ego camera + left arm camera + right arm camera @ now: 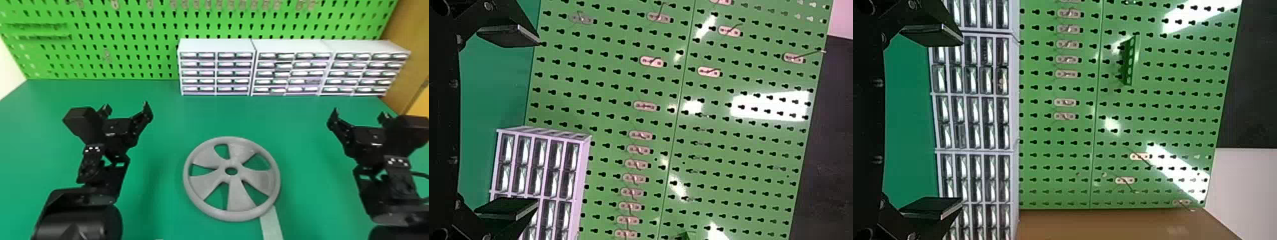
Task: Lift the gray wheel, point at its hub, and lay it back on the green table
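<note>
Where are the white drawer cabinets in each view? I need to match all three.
Head view: cabinets on the table's back edge, right of centre.
Left wrist view: cabinets partly behind one left finger.
Right wrist view: cabinets partly behind both right fingers.
Shared landmark: green pegboard behind the cabinets.

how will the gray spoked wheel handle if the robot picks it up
The gray spoked wheel looks stiff, with broad spokes joined to a thick rim. Probably light for its size, given the large openings. Lying flat, it seems unlikely to roll.
</note>
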